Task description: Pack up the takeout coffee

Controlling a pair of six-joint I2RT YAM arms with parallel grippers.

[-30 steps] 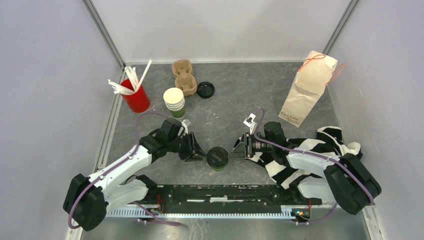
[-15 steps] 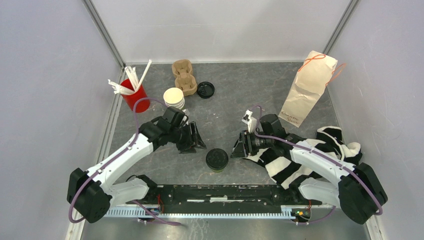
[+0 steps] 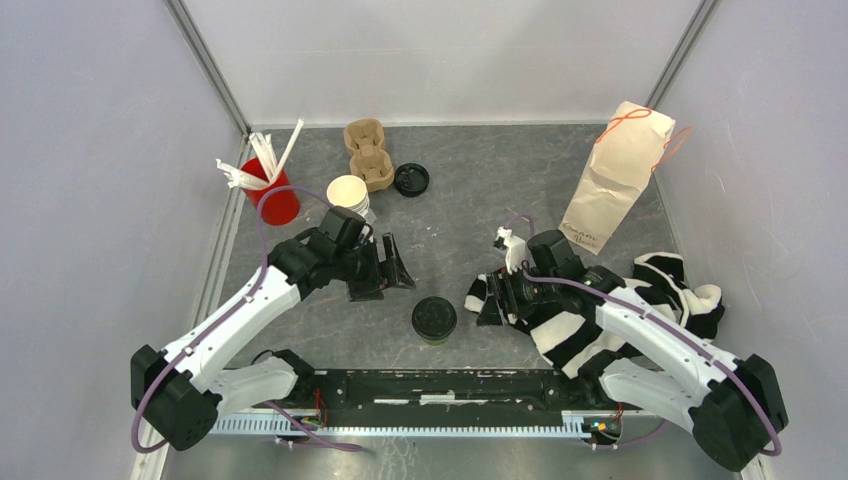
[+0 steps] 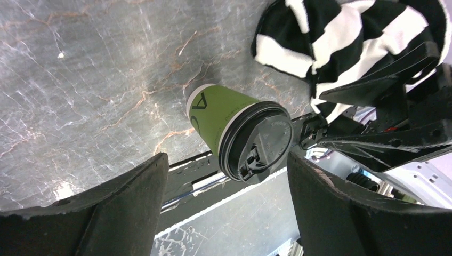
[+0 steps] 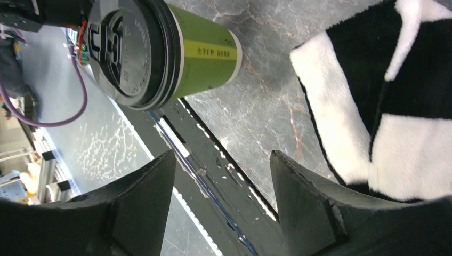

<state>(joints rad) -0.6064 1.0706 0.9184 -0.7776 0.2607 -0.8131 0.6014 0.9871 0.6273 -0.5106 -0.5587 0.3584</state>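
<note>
One takeout coffee cup, green with a black lid, stands upright near the table's front edge between my two grippers. The left gripper hangs open up and to the left of it, apart from it. The left wrist view shows that cup beyond the gripper, nothing between the fingers. My right gripper is open just right of the cup. In the right wrist view the cup lies beyond the empty gripper. A stack of cream-rimmed cups stands behind the left arm, with a loose black lid further back.
A brown pulp carrier lies at the back. The red cup with white straws stands at the back left. A paper bag stands at the back right. A black-and-white striped cloth lies under the right arm.
Both grippers have opened wide and drawn back from the lidded cup, the left up and away, the right to the right. The cup stays standing.
</note>
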